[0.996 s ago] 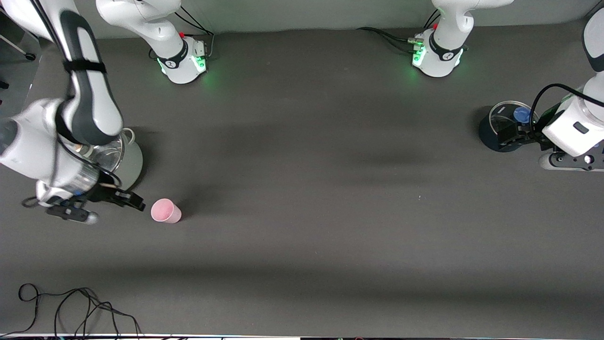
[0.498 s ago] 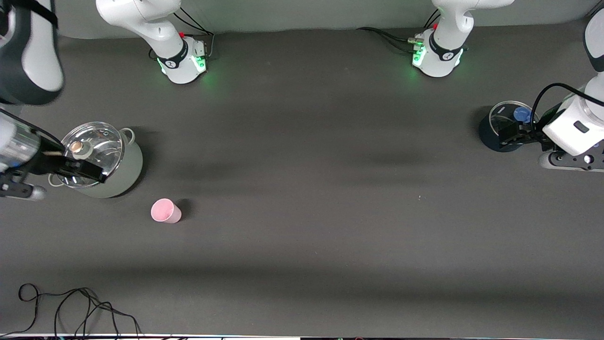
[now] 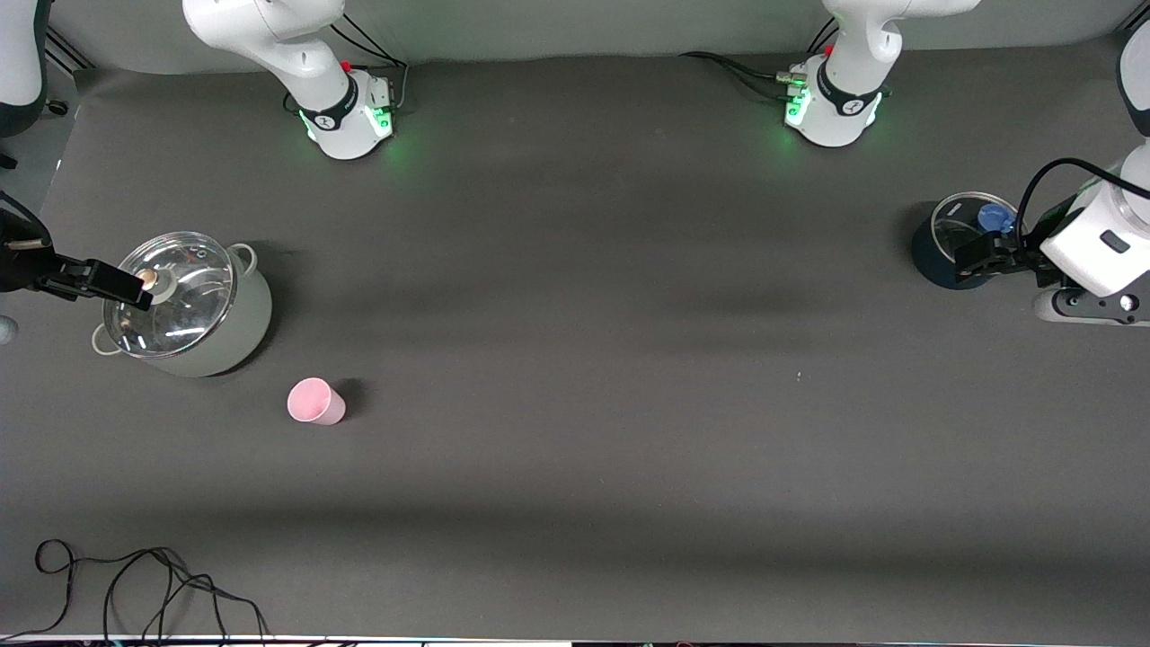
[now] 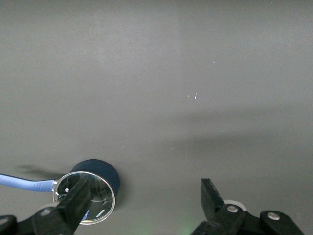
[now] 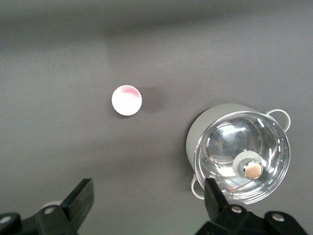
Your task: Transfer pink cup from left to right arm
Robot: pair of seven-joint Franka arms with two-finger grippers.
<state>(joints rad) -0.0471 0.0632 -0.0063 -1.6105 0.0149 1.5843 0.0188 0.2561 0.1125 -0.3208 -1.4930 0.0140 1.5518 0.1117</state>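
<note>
R gripper [image 3: 117,286] open over pot lid [image 3: 171,292]

Almost no readable text on anything in view.
A small white word is printed on the glass lid [image 4: 84,198] of the dark pot [image 4: 100,172] in the left wrist view, near the lid's rim, but its letters are too small to make out. Each arm base [image 3: 346,117] carries a round dark emblem on its black band in the front view, as does the other base [image 3: 831,112]; it is a logo mark, not legible lettering. The pink cup [image 3: 315,402] and the grey pot [image 3: 193,310] bear no visible text or numbers.
</note>
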